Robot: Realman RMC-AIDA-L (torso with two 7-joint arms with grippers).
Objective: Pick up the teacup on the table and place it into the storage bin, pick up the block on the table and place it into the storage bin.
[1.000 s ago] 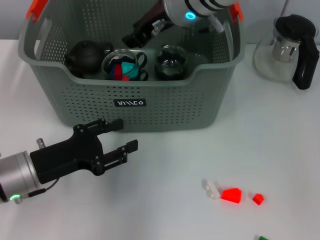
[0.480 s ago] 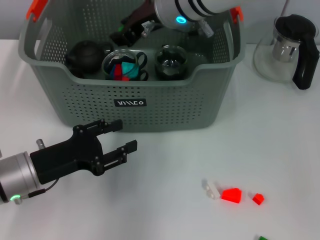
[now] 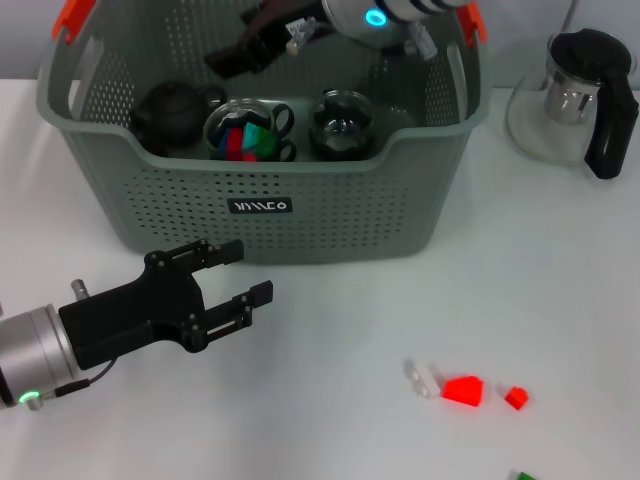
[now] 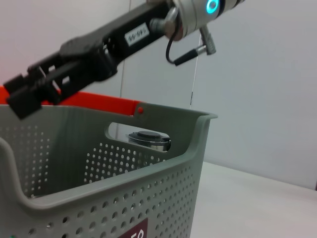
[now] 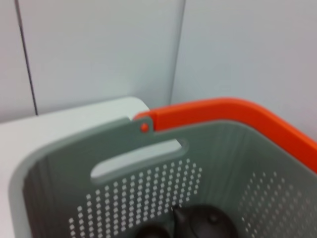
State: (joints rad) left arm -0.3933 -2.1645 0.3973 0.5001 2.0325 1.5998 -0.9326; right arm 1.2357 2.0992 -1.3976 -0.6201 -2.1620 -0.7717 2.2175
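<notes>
The storage bin (image 3: 330,215) looks like matt grey perforated plastic with glossy orange clips (image 3: 73,18). The glass pitcher (image 3: 560,100) shines, and the tabletop (image 3: 560,280) is smooth matt white.

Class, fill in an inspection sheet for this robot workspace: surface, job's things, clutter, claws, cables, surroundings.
Surface: white table, no spills seen.
Job's things: storage bin holds a dark teapot, a glass teacup with coloured blocks inside, and a second glass cup; red blocks lie on the table.
Clutter: glass kettle right of the bin.
Claws: left claw open, in front of the bin; right claw above the bin's interior.
Cables: short cable on the right wrist.
Surroundings: plain wall.
</notes>
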